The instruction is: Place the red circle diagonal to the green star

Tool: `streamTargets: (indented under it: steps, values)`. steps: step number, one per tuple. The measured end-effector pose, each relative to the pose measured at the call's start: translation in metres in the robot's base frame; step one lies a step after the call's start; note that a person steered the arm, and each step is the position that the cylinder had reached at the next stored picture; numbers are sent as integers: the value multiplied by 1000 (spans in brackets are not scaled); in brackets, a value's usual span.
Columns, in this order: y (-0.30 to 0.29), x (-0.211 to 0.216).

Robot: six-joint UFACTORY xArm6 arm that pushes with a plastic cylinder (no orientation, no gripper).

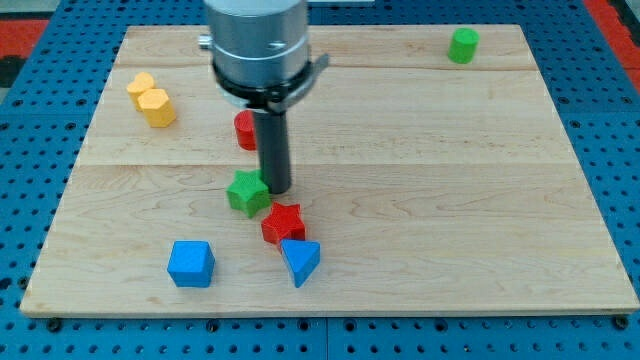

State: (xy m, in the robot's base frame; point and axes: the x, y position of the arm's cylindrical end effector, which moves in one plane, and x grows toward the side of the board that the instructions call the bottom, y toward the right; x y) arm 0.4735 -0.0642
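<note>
The red circle (243, 130) sits on the wooden board left of centre, partly hidden behind the rod. The green star (246, 192) lies just below it, toward the view's bottom. My tip (277, 189) rests on the board right beside the green star's right edge and below-right of the red circle. The arm's grey housing (258, 45) hangs above the rod.
A red star (283, 222) and a blue triangle (300, 261) lie below-right of the green star. A blue cube (190, 263) is at the lower left. A yellow block (151, 98) is at the upper left. A green cylinder (463, 45) is at the upper right.
</note>
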Motion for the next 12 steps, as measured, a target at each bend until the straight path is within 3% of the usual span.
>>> streamTargets:
  steps: [1, 2, 3, 5, 6, 7, 9, 10, 12]
  values:
    - [14, -44]
    - [99, -86]
    - [56, -103]
    - [-87, -76]
    - [-71, -82]
    - [-130, -81]
    - [-86, -47]
    - [-92, -51]
    - [-105, 15]
